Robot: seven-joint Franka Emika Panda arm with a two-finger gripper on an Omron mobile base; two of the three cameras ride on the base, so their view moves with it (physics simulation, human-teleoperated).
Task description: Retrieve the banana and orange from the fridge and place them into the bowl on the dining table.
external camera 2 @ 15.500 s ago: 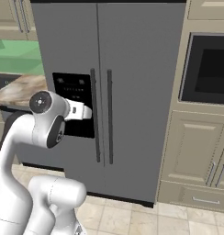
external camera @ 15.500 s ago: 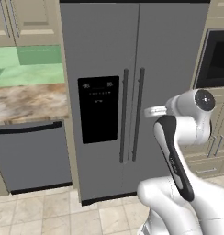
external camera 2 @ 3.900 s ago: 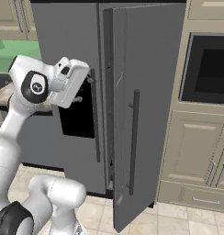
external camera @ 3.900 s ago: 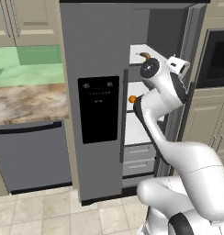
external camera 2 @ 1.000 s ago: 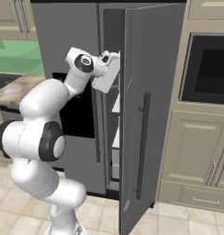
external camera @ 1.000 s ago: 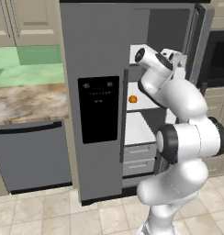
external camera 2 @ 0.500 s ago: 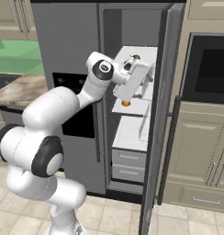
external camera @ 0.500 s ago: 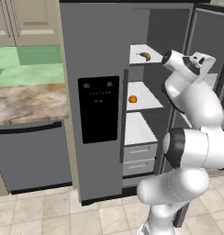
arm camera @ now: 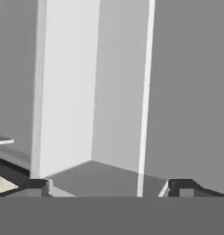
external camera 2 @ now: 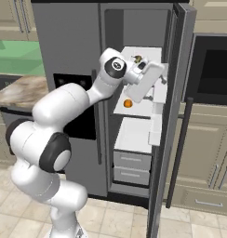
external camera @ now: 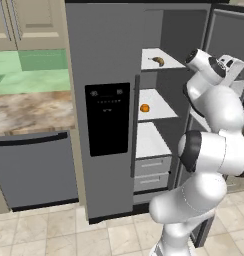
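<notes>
The fridge [external camera: 104,60] stands with its right door [external camera 2: 178,93] swung wide and its white shelves showing. On the top shelf lies the banana [external camera: 156,61], partly hidden behind my hand in the right base view [external camera 2: 137,59]. One shelf lower sits the orange [external camera: 144,107] [external camera 2: 128,103]. My gripper [external camera 2: 161,74] is up at top-shelf height, right of the banana and close to the door's inner side. It is open with nothing in it; its tips [arm camera: 109,186] stand wide apart before grey door panels. The bowl and the dining table are out of view.
A grey dishwasher [external camera: 36,167] sits under a marbled wall counter [external camera: 29,107] left of the fridge. A dark wall oven [external camera 2: 213,69] and beige cabinets [external camera 2: 208,153] stand right of the open door. Two fridge drawers [external camera: 151,172] lie below the shelves.
The fridge's right door has swung from shut to wide open. Over the last second my hand has moved right with the door, and the gripper stays open.
</notes>
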